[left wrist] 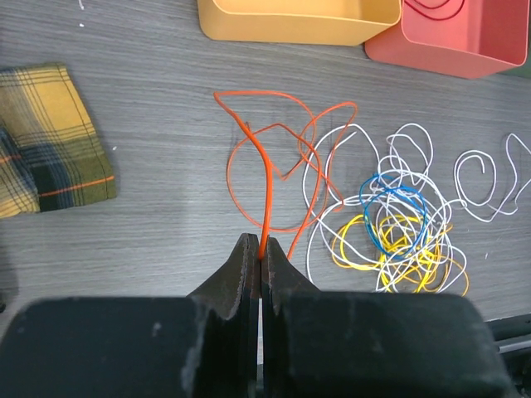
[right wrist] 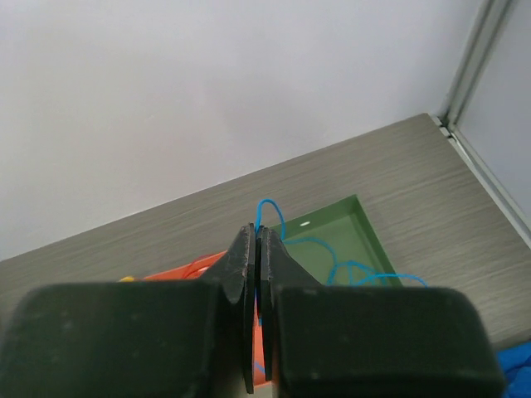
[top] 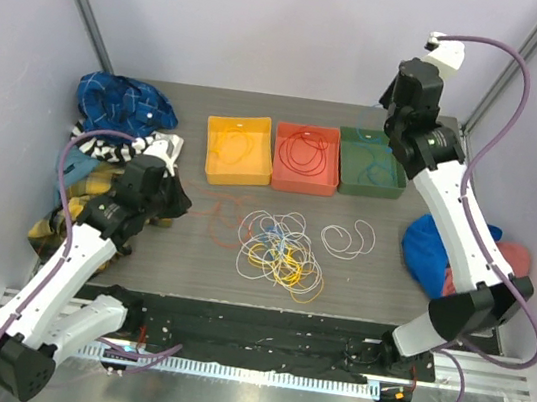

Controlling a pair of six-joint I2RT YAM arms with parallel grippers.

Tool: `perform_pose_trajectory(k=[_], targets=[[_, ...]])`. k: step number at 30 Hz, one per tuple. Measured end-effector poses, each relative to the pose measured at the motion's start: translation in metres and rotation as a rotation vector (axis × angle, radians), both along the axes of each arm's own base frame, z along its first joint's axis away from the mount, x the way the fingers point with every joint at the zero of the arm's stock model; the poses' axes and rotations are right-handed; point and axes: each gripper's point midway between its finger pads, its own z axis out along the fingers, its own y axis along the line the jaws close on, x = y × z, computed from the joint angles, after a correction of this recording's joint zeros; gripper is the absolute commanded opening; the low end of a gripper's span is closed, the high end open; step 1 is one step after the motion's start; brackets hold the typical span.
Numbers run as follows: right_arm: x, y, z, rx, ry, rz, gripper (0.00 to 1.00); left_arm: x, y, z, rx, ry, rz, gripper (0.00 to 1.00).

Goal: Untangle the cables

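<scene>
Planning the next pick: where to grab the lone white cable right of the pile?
Probably the white cable on its right-hand arc, from above: it lies flat, that arc is farthest from the pile, and bare table surrounds it.

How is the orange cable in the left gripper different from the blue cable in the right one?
The orange cable sprawls in kinked loops across the table, pinched low by the left gripper. The blue cable dangles from the right gripper, high above the green tray, reaching into it. Both are thin wires clamped between shut jaws.
</scene>
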Motion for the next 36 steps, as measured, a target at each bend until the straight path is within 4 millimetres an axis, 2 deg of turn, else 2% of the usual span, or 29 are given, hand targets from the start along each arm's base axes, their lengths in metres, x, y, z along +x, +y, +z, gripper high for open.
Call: perform_pose_trajectory(k=[4, 6, 13, 14, 15, 16, 17, 19, 21, 24, 25, 27, 30, 31, 33, 35, 36], targets=[[0.027, -0.026, -0.027, 0.004, 0.049, -0.065, 0.01, -0.004, 0.001, -0.003, 0.003, 0.005, -0.003, 0.00], [0.036, -0.032, -0.040, 0.009, 0.070, -0.079, 0.01, -0.005, 0.001, -0.006, 0.006, 0.015, -0.006, 0.00], [0.066, -0.032, -0.092, 0.029, 0.136, -0.071, 0.01, -0.007, -0.003, -0.019, 0.004, 0.061, -0.025, 0.00], [0.070, -0.032, -0.098, 0.030, 0.141, -0.072, 0.10, -0.007, -0.004, -0.020, 0.002, 0.064, -0.029, 0.00], [0.077, -0.031, -0.108, 0.031, 0.154, -0.071, 0.27, -0.007, -0.004, -0.020, 0.000, 0.065, -0.031, 0.00], [0.082, -0.029, -0.118, 0.031, 0.172, -0.068, 0.55, -0.007, -0.005, -0.020, -0.003, 0.063, -0.033, 0.00], [0.088, -0.028, -0.129, 0.034, 0.192, -0.068, 0.67, -0.007, -0.006, -0.019, -0.006, 0.062, -0.036, 0.00], [0.101, -0.027, -0.152, 0.035, 0.238, -0.072, 0.80, -0.007, -0.007, -0.019, -0.012, 0.059, -0.041, 0.00], [0.108, -0.027, -0.182, 0.035, 0.297, -0.076, 0.82, -0.007, -0.010, -0.018, -0.021, 0.058, -0.052, 0.00], [0.093, -0.028, -0.212, 0.042, 0.360, -0.069, 0.83, -0.008, -0.012, -0.016, -0.031, 0.053, -0.061, 0.00], [0.086, -0.028, -0.215, 0.043, 0.370, -0.066, 0.83, -0.008, -0.012, -0.015, -0.035, 0.050, -0.063, 0.00], [0.063, -0.024, -0.207, 0.043, 0.367, -0.044, 0.83, -0.008, -0.013, -0.011, -0.045, 0.037, -0.067, 0.00], [0.029, -0.001, -0.156, 0.073, 0.264, 0.041, 0.81, -0.008, -0.015, -0.006, -0.057, 0.017, -0.073, 0.00], [0.012, 0.014, -0.128, 0.099, 0.193, 0.098, 0.81, -0.008, -0.015, -0.005, -0.060, 0.015, -0.075, 0.00], [-0.022, 0.040, -0.089, 0.139, 0.095, 0.208, 0.80, -0.007, -0.016, -0.002, -0.066, 0.009, -0.078, 0.00], [-0.060, 0.067, -0.066, 0.180, 0.023, 0.335, 0.79, -0.005, -0.018, 0.006, -0.075, -0.008, -0.083, 0.01], [-0.076, 0.079, -0.064, 0.193, 0.012, 0.392, 0.78, -0.004, -0.019, 0.012, -0.081, -0.021, -0.083, 0.00]])
